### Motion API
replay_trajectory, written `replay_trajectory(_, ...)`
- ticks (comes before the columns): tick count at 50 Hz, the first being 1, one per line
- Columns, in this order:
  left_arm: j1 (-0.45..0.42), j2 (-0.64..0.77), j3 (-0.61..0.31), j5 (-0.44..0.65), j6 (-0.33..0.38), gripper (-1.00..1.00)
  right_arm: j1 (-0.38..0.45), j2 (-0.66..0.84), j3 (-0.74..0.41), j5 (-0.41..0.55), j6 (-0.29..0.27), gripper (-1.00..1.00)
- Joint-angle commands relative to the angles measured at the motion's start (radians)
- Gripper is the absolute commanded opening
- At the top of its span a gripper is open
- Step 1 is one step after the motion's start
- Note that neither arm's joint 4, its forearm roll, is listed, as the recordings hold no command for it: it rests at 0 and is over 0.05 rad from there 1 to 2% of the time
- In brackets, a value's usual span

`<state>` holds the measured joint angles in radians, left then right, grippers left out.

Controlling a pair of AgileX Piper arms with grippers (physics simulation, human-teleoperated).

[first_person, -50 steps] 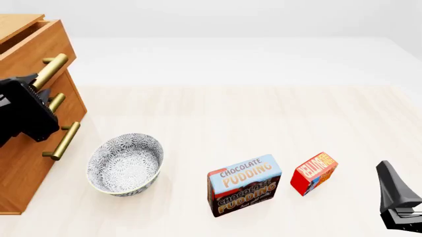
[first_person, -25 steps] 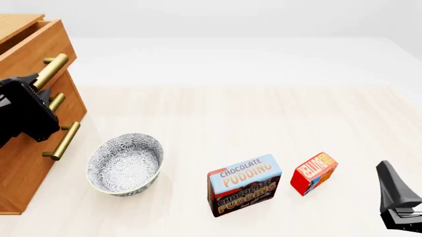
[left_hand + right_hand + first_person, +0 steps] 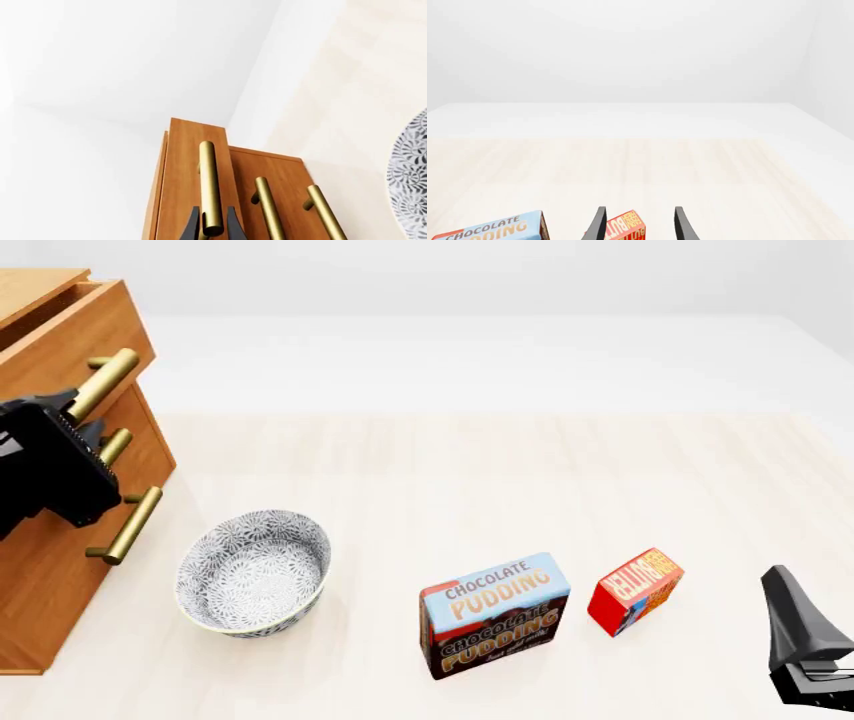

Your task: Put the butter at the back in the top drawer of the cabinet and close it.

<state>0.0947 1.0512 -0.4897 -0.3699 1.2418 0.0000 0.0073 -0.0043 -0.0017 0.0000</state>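
Nothing has visibly moved over the last second: both arms and every object sit just where they were. The left gripper (image 3: pixel 83 430) still has its jaws closed around the near end of the brass handle (image 3: pixel 209 187) of the top drawer (image 3: pixel 74 335), and the drawer front stands out a little from the cabinet (image 3: pixel 60 570), so it is only partly open. This reads as a pause in the pull, and the drawer probably needs to come out further before anything can go in.

The butter (image 3: pixel 637 590) stands on the desk (image 3: pixel 441 470) to the right, well apart from the cabinet and not yet picked up. The right gripper (image 3: pixel 638 227) waits low at the near right edge, jaws open, with the butter showing between its fingers further ahead.

Just beside the butter stands the chocolate pudding box (image 3: pixel 495 613), close enough to be nudged during a grasp. The patterned bowl (image 3: pixel 255 571) sits near the cabinet's lower drawers, roughly on the path a carried box would cross.
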Motion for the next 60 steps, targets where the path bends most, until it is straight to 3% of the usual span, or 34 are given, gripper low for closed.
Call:
replay_trajectory(1,-0.011,0.022,0.017,0.015,0.004,-1.0,0.0,0.0,0.0,0.0,0.0,1.0)
replay_trajectory(24,-0.011,0.022,0.017,0.015,0.004,-1.0,0.0,0.0,0.0,0.0,0.0,1.0)
replay_trajectory(25,-0.011,0.022,0.017,0.015,0.004,1.0,0.0,0.0,0.0,0.0,0.0,1.0)
replay_trajectory(60,-0.011,0.022,0.017,0.015,0.004,1.0,0.0,0.0,0.0,0.0,0.0,1.0)
